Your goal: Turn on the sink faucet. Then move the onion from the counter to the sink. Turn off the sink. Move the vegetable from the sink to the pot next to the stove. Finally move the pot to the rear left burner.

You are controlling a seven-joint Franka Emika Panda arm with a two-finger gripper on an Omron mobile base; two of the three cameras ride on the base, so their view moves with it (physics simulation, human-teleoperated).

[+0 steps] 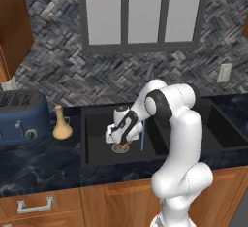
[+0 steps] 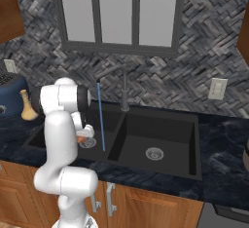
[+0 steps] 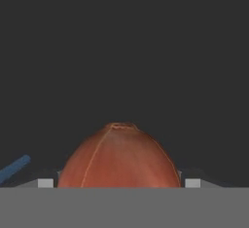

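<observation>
Onion [image 3: 119,156]: round, orange-red with thin paler lines running up to a small crown; sits low in the left basin of the sink [image 1: 97,153], over the drain.
Claw [image 1: 121,145]: down in that basin, jaws spread wide on either side of the onion; whether the fingertips touch it, I cannot tell.
Water [image 2: 100,117]: thin blue stream falling from the faucet [image 2: 124,88] just beside the claw.
Vase [image 1: 61,123]: tan, upright on the worktop [image 1: 38,165].

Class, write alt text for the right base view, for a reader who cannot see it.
A white robot arm reaches down into the left basin of a matte black double sink, its gripper around a small orange-red onion near the drain. A thin blue stream of water falls beside it from the dark grey faucet.
</observation>
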